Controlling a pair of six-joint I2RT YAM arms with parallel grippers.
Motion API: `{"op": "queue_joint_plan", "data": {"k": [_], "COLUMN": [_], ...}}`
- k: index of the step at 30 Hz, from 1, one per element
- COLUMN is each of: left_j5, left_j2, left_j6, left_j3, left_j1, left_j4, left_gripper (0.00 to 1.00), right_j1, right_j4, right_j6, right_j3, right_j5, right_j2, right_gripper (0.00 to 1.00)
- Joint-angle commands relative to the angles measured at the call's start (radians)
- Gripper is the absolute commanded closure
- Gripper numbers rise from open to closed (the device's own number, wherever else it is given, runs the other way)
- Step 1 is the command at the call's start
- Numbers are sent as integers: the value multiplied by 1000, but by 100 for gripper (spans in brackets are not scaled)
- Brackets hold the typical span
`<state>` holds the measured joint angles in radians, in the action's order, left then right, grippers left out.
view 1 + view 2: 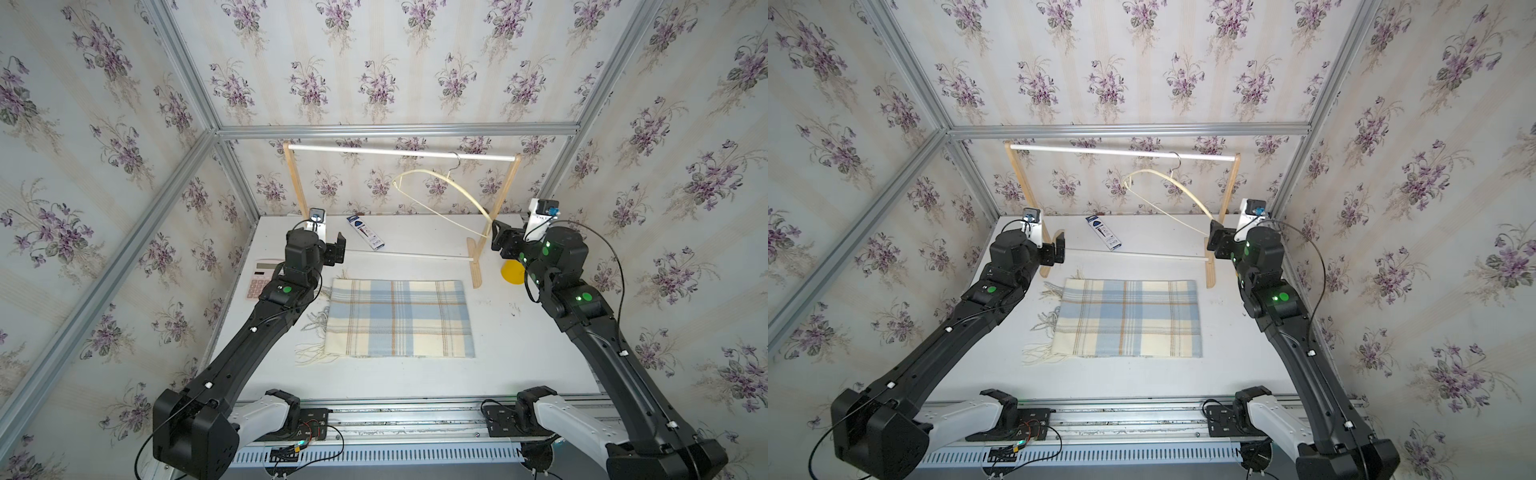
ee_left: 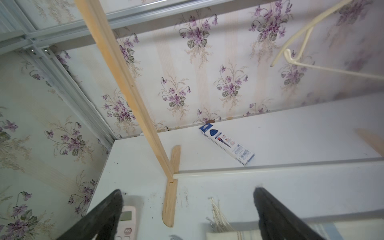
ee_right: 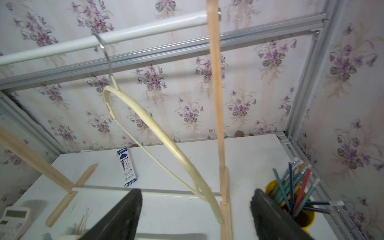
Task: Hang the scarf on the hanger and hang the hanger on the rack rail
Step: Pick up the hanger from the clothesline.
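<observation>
The pale blue and cream plaid scarf (image 1: 399, 318) lies folded flat mid-table on the white tabletop (image 1: 519, 365), its fringe to the left. Beyond it, far right, the slim pale plastic hanger (image 3: 182, 158) hangs tilted from the wooden rack's top white rod (image 1: 374, 151). The left gripper (image 2: 188, 190) and right gripper (image 3: 197, 190) hover by the rack's 2 posts, released and empty.

My left arm (image 1: 249, 332) and right arm (image 1: 611, 332) are matte black, boxy links joined to white shoulder shells (image 1: 262, 411). Thin black cables (image 1: 622, 266) run along them under small white clips (image 1: 252, 329). Green dots (image 1: 586, 296) mark my forearms. White camera blocks (image 1: 540, 216) top both wrists; my left hand (image 1: 338, 249) and right hand (image 1: 498, 235) have flat black fingers (image 2: 99, 216).
</observation>
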<state>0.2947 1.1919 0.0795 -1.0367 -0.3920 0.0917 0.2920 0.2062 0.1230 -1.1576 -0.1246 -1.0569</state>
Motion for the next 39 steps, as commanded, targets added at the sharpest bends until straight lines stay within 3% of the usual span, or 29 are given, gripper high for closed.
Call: {"op": "queue_joint_plan", "data": {"k": [1,6,12,16,24,39], "left_j5": [43,94,85,76,58,55], "left_j2": [14,13,45,56,43,36], "left_j6": [-111,-265,-377,-432,-480,-489], "left_j3": [-43,-57,-108,-127,-138,-135], "left_j1": [-60,-124,-135,-136,-136,-136], "left_j4": [222,298,456,508,556,581], "left_gripper": [1,1,1,1,1,0], "right_j1": [60,91,91,90,91,91], "right_j4": [123,187,268,351,363,341], "right_j6": [-93,-151,-273,-304,-325,-339], "right_j3": [-135,-292,-494,-616,-572,-495], "right_j5": [0,-7,-59,-6,40,-17], "right_j2": [-94,-232,-355,-437,-470,-469], "right_gripper": [13,13,13,14,14,18]}}
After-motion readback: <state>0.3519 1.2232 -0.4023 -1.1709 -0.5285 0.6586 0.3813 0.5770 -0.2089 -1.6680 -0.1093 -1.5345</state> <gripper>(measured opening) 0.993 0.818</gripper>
